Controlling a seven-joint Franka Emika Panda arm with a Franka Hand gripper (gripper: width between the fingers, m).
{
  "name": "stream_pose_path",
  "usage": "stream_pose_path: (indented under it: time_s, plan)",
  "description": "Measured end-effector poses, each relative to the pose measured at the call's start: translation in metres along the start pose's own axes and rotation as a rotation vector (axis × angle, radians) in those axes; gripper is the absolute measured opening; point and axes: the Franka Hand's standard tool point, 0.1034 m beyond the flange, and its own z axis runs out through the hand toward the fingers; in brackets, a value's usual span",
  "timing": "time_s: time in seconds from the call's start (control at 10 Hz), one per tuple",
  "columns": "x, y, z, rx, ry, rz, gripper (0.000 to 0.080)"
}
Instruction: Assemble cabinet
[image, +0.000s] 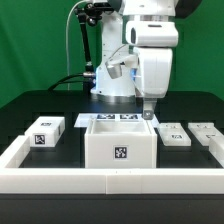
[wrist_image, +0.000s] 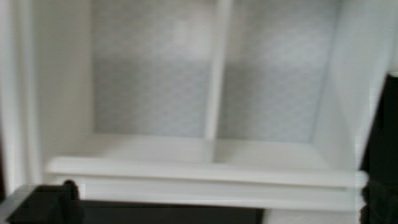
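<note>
Exterior view: the claw (image: 148, 114) hangs pointing down over the rear corner of the cabinet (image: 120, 148) on the exterior view's right. The body of the box sits at 7 o'clock from the fingertips. Contact between the tips and the rim cannot be confirmed.

Claw state: open. The wrist view shows two dark fingers (wrist_image: 48, 203), wide apart, though the exterior view does not resolve the gap.

The cabinet stands mid-table, open side up, with one tag on its front face. In the wrist view its white interior (wrist_image: 151, 90) is split by a vertical divider (wrist_image: 215, 70).

Surroundings, clocked from the cabinet:
- Tagged white block (image: 46, 132) at 9 o'clock, apart from it.
- Two flat tagged panels (image: 173, 136) (image: 207, 132) at 3 o'clock.
- Marker board (image: 112, 118) at 12 o'clock, just behind the cabinet.
- White border rail (image: 110, 182) at 6 o'clock.

Nothing stands between the claw and the rim.
</note>
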Motion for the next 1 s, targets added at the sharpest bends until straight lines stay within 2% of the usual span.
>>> stream_pose_path:
  time_s: [0.2, 0.5, 0.6, 0.7, 0.8, 0.9, 1.0]
  plan:
    - [-0.001, 0.003, -0.001, 0.002, -0.001, 0.001, 0.0797]
    - [-0.002, -0.001, 0.003, 0.009, 0.000, 0.003, 0.0797]
    - [-0.010, -0.022, 0.013, 0.018, 0.005, 0.018, 0.0797]
    - [-0.011, -0.027, 0.016, 0.027, 0.006, 0.023, 0.0797]
    - [-0.009, -0.031, 0.019, 0.019, 0.009, 0.036, 0.0797]
    - [-0.009, -0.035, 0.023, 0.022, 0.012, 0.038, 0.0797]
    - [-0.010, -0.037, 0.028, 0.031, 0.013, 0.041, 0.0797]
